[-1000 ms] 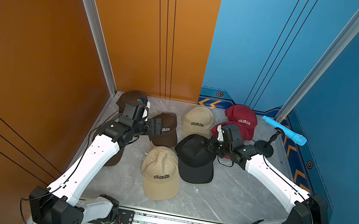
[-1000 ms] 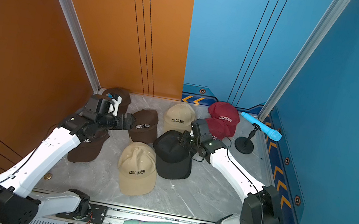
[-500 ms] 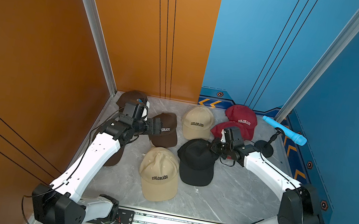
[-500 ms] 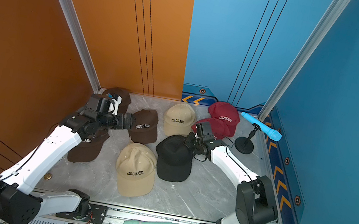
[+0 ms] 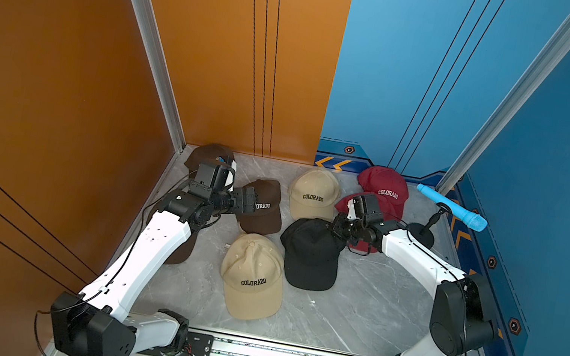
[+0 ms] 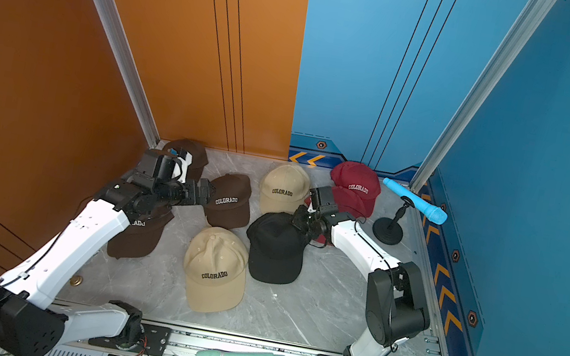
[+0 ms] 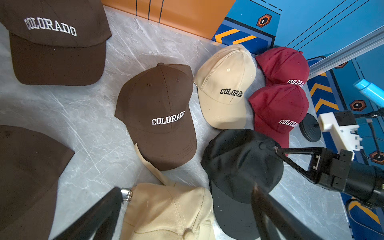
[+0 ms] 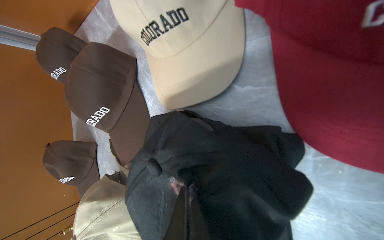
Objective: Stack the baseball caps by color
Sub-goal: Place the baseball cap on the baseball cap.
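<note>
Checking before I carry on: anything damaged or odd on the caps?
Yes: the black cap is crumpled where the right gripper pinches its crown, and a pale pinkish patch shows right at the pinch; worn fabric or fingertip, I cannot tell.

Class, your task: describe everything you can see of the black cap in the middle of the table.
The black cap is plain, unlettered dark fabric with a curved brim and a top button. It lies crown-up on the grey marbled table, brim toward the robot's base, crown rumpled. The right tool is shut on the crown fabric beside the button. The cap's side appears to meet the nearer beige cap; a dark red cap lies just behind.
</note>
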`<control>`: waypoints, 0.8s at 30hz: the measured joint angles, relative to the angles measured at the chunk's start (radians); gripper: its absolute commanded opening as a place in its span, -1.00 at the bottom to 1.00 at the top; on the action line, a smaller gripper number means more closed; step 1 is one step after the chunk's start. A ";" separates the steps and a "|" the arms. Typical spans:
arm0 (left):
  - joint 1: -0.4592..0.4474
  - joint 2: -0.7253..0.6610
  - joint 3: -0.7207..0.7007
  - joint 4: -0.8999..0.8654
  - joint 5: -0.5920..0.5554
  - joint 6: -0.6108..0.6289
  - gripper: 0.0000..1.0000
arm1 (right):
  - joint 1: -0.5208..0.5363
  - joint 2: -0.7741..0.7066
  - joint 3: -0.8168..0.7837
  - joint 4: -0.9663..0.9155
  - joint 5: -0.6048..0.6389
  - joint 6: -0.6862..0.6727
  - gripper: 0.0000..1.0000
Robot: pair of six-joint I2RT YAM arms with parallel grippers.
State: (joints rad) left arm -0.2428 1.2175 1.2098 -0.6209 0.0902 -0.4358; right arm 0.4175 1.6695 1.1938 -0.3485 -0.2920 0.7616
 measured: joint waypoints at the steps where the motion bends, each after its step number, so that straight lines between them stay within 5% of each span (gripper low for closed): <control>1: 0.000 0.000 0.000 0.000 0.000 -0.002 0.96 | -0.005 0.001 0.006 -0.012 0.001 -0.009 -0.35; 4: 0.000 0.000 0.000 0.000 -0.003 -0.010 0.96 | -0.008 0.005 0.031 -0.058 0.010 -0.045 0.12; 12: -0.003 -0.006 -0.005 0.002 -0.012 -0.034 0.96 | 0.089 -0.014 0.159 -0.213 0.165 -0.155 0.86; 19: -0.007 -0.045 -0.051 0.004 -0.026 -0.036 0.96 | 0.209 0.023 0.283 -0.242 0.367 -0.223 0.86; 24: -0.004 -0.090 -0.091 0.003 -0.029 -0.035 0.96 | 0.257 0.179 0.372 -0.214 0.467 -0.249 0.84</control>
State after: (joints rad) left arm -0.2466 1.1278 1.1191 -0.6174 0.0608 -0.4706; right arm 0.6746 1.8488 1.5661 -0.5629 0.1753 0.5129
